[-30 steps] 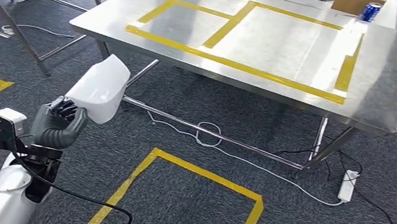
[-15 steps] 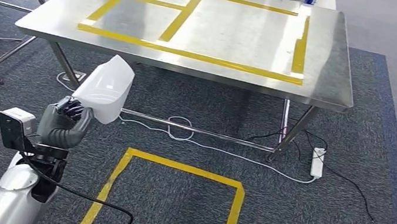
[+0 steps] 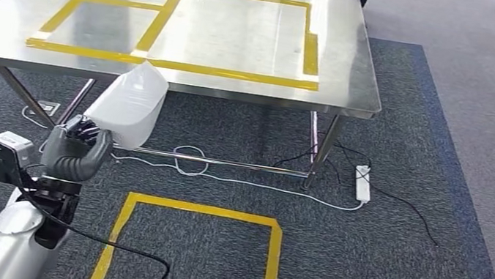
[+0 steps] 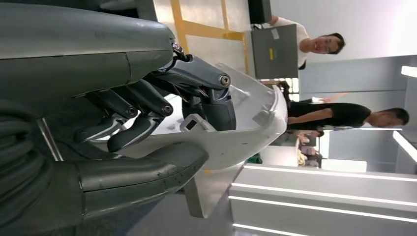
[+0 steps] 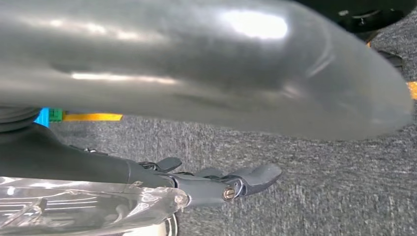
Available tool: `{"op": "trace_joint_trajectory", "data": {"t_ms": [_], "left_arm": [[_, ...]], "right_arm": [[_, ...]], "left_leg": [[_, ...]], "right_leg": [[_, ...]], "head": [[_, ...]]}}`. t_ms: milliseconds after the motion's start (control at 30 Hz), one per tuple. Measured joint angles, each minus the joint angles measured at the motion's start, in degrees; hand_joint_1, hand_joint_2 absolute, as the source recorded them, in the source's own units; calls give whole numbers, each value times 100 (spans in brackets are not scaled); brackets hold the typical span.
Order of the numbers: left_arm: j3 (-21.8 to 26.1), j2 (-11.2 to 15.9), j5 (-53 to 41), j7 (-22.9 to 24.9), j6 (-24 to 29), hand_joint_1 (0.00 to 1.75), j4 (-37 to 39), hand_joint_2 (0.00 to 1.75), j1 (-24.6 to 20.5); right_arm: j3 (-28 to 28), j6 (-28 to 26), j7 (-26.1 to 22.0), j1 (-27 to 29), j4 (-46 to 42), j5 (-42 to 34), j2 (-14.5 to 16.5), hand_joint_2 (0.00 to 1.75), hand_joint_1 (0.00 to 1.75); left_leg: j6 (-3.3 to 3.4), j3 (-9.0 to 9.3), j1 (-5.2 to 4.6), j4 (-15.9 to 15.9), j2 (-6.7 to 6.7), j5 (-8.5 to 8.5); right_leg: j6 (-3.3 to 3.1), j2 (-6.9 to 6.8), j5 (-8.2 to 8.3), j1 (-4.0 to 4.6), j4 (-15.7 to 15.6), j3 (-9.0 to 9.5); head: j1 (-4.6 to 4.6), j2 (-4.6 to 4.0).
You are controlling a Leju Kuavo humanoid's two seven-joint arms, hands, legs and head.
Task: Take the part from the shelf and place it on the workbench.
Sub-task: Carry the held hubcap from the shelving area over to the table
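Steel workbench (image 3: 344, 65) stands ahead on grey carpet. Left hand (image 3: 76, 151) grips the white part (image 3: 128, 103), held in front of it. Right hand (image 5: 216, 184) hangs with fingers straight, holding nothing.

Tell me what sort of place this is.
Probably a robot test lab or workshop: a steel workbench marked with yellow tape, a taped floor square on the carpet, and a power strip trailing cables underneath.
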Motion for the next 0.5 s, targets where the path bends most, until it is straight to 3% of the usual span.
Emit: {"op": "trace_joint_trajectory", "data": {"t_ms": [67,167,200,367,500], "left_arm": [[1,18,46,11,-52,175,14,175,-89],[43,36,97,21,-35,175,27,175,-193],[68,42,112,21,-16,175,28,175,-230],[149,64,129,23,15,175,39,175,-320],[218,89,143,23,27,175,56,175,-364]], "right_arm": [[0,3,-2,1,0,24,-1,0,0],[0,2,-2,15,0,49,-2,0,0],[0,3,-1,17,0,55,-2,0,0],[0,5,-1,15,0,80,-2,0,0],[0,20,-2,15,0,107,-1,0,0]], "left_leg": [[37,127,1,-347,-16,80],[72,125,-13,-379,-23,82],[89,126,-20,-379,-25,84],[162,122,-50,-368,-27,86],[224,119,-79,-352,-27,67]], "right_leg": [[24,19,-17,25,21,-30],[-118,9,-26,31,-1,-46],[-128,3,-13,30,-17,-34],[104,-4,58,-1,-109,31],[207,-1,69,-34,-137,44]], "head": [[9,0],[33,0],[36,0],[33,0],[29,0]]}}
